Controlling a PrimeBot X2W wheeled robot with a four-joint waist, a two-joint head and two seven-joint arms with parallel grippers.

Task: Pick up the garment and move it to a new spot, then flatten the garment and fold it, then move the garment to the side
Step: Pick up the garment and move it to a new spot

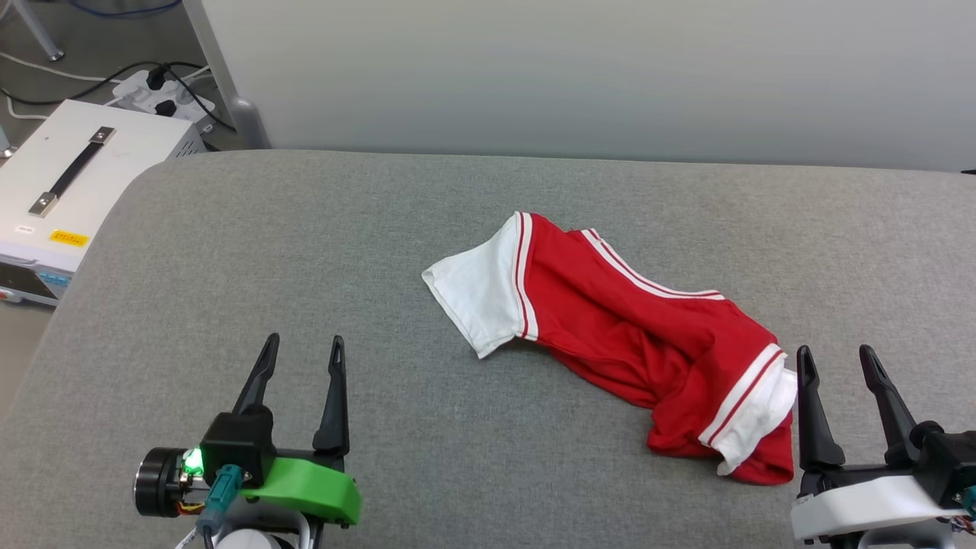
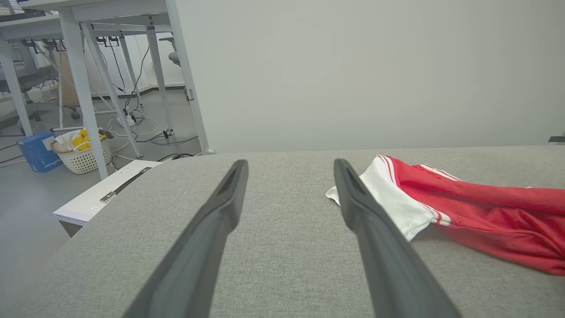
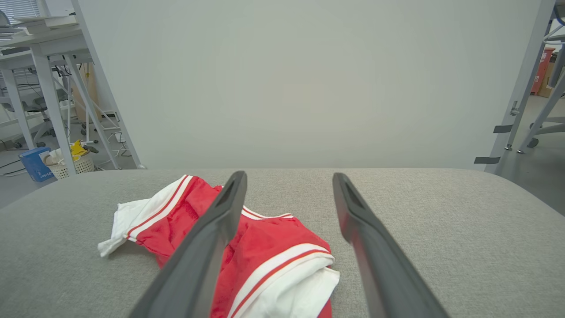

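The right gripper (image 1: pixel 836 357), jaws apart, stands just beside the near sleeve end of the crumpled red, white-sleeved garment (image 1: pixel 610 320), whose long axis runs away leftward across the grey fabric table (image 1: pixel 305 229). The left gripper (image 1: pixel 304 343), likewise spread, sits well apart.

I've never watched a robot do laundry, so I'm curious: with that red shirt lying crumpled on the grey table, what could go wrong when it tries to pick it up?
Two likely snags. The garment lies bunched, so the open right gripper, next to its near white sleeve, may pinch several layers at once and lift a twisted lump. The open left gripper sits well apart from it; a one-sided lift could drag the cloth.
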